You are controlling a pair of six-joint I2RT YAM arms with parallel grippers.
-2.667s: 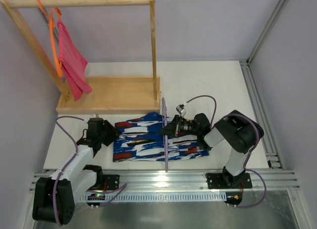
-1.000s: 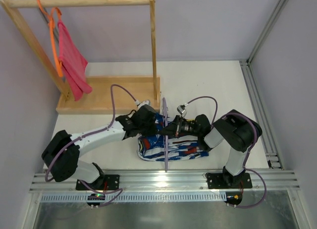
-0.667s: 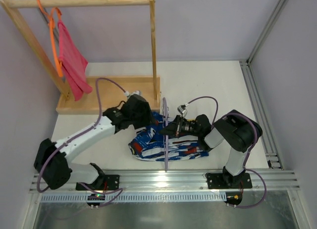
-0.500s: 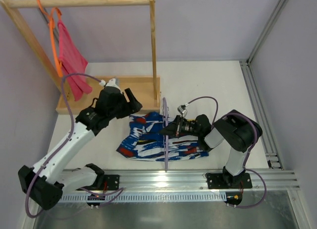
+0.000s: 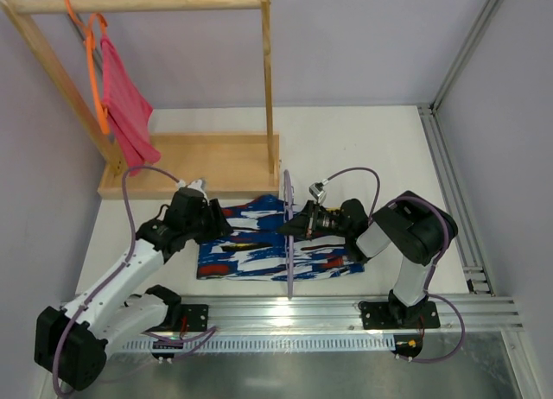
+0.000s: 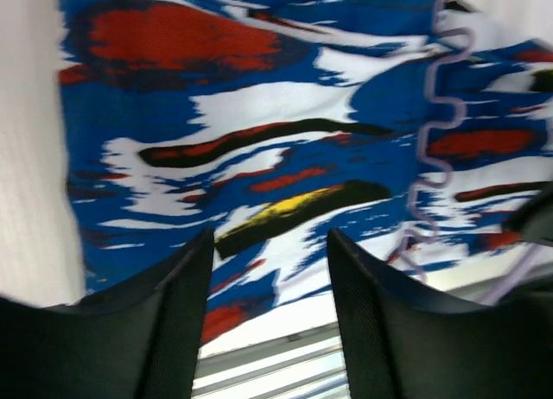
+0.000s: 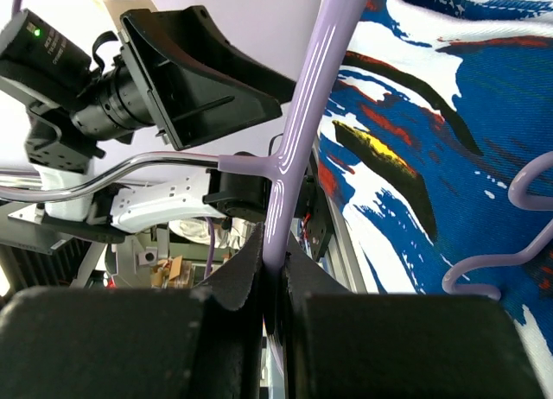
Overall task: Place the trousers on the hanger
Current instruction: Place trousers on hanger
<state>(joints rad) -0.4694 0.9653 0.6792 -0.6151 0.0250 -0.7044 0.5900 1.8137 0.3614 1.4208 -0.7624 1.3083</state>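
While right claw (image 7: 273, 262) pinches hanger (image 7: 299, 129), left claw (image 6: 270, 274) gapes empty over trousers (image 6: 259, 114) near wooden rack (image 5: 199, 163).

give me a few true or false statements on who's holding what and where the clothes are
1. The right gripper has its jaws shut on the hanger. True.
2. The left gripper grips the trousers. False: its jaws stand open above them, holding nothing.
3. The trousers hang on the wooden rack. False: they lie on the table.
4. A pink-red cloth hangs on the orange hanger on the rack. True.
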